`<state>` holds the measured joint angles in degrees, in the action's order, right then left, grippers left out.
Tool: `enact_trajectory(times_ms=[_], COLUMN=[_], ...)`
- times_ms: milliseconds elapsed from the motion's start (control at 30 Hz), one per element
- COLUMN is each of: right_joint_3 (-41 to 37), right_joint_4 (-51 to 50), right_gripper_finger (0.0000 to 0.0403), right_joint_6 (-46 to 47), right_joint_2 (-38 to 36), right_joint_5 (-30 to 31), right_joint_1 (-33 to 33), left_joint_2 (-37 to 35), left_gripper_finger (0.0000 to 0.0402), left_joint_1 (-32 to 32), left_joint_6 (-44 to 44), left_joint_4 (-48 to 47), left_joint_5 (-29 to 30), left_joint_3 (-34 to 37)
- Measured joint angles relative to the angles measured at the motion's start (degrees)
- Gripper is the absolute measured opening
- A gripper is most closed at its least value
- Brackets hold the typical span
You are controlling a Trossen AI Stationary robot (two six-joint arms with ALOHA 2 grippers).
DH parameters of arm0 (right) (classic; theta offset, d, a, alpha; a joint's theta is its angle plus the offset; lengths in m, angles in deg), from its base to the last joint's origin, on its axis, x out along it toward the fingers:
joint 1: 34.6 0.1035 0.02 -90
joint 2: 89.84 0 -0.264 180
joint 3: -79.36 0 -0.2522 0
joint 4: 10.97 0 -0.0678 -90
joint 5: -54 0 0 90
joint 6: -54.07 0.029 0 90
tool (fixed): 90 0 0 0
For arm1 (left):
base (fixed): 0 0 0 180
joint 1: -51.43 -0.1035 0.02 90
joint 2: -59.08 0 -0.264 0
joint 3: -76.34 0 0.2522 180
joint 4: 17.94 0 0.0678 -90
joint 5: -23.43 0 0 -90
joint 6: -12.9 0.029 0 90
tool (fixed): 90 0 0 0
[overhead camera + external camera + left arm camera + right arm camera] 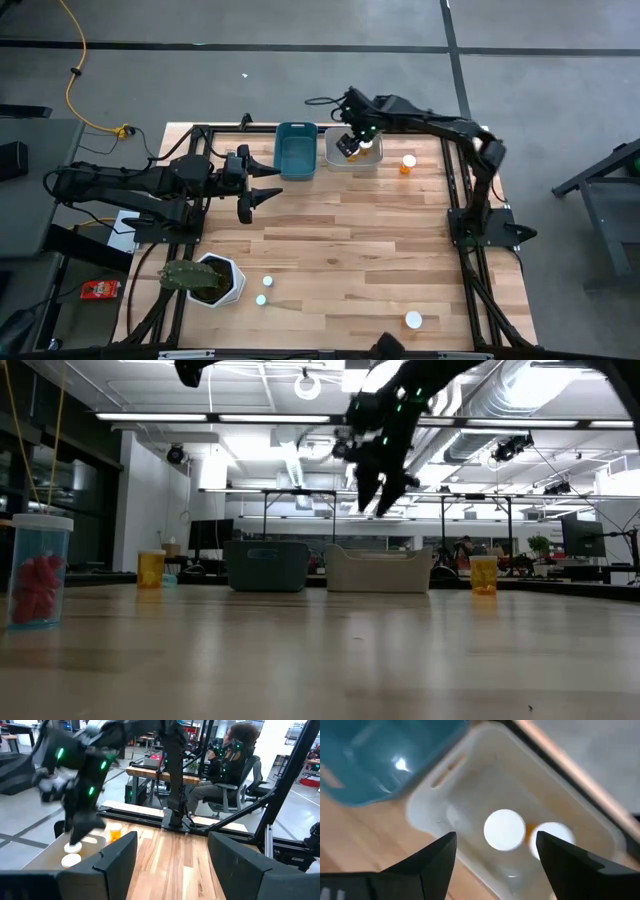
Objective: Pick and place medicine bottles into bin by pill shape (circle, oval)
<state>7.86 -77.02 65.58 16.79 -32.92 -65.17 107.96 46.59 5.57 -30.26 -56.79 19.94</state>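
Observation:
Two medicine bottles with white caps [504, 829] [552, 837] stand in the white bin [340, 160]. My right gripper [495, 840] hangs open above that bin, pointing steeply down, with nothing between its fingers; in the low view the right gripper [385, 495] is well clear of the bin's rim. An amber bottle [407, 163] stands on the table just right of the white bin. More bottles [267, 283] [413, 320] stand near the front edge. My left gripper [268, 185] waits open and level at the table's left, holding nothing.
A blue bin [296, 150] stands right beside the white bin, on its left. A white hexagonal plant pot [215, 280] sits at the near left. Bare wood lies across the table's middle. A seated person [225, 775] shows beyond the table's right side.

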Motion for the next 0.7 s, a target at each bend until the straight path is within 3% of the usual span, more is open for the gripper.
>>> enact_trajectory(times_ms=[167, 467, 700], right_joint_3=[-5.3, -37.6, -49.2], right_joint_4=[5.3, 37.2, 51.4], right_gripper_finger=[0.0268, 0.0268, 0.0268], right_joint_6=[-4.1, 5.7, 7.8], right_joint_2=[-11.0, -38.9, -51.7], right_joint_5=[-0.1, -4.8, 1.0], right_joint_1=[4.7, 17.5, 25.9], left_joint_2=[0.0, 0.0, 0.0], left_gripper_finger=[0.0232, 0.0232, 0.0232], left_joint_1=[0.0, 0.0, 0.0], left_joint_6=[-0.9, -1.4, 0.9], left_joint_4=[-0.2, -0.2, -0.4], left_joint_5=[0.0, -0.1, 0.6], left_joint_3=[0.0, 0.0, 0.0])
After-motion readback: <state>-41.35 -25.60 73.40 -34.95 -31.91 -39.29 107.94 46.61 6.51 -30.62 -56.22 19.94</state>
